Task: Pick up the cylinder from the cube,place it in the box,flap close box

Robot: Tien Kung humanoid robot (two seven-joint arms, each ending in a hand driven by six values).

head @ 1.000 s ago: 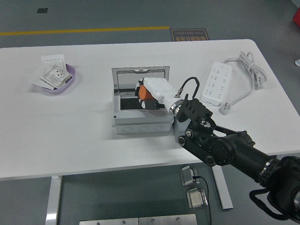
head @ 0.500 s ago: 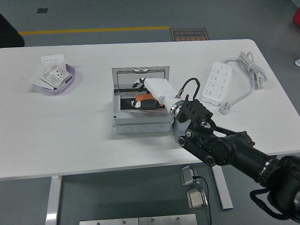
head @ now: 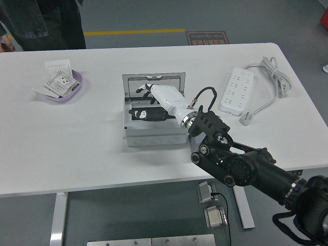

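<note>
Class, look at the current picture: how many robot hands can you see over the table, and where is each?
1. The right hand reaches from the lower right over the open grey box at the table's centre. The left hand is not in view.

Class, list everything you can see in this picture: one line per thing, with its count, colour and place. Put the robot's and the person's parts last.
table: one, white, fills the view
box: one, grey, table centre, lid raised
dish: one, purple, far left, holding white packets
power strip: one, white, far right, cable coiled beside it
right hand: one, white, over the open box; black arm from lower right
person: one, dark clothing, top left beyond the table
</note>
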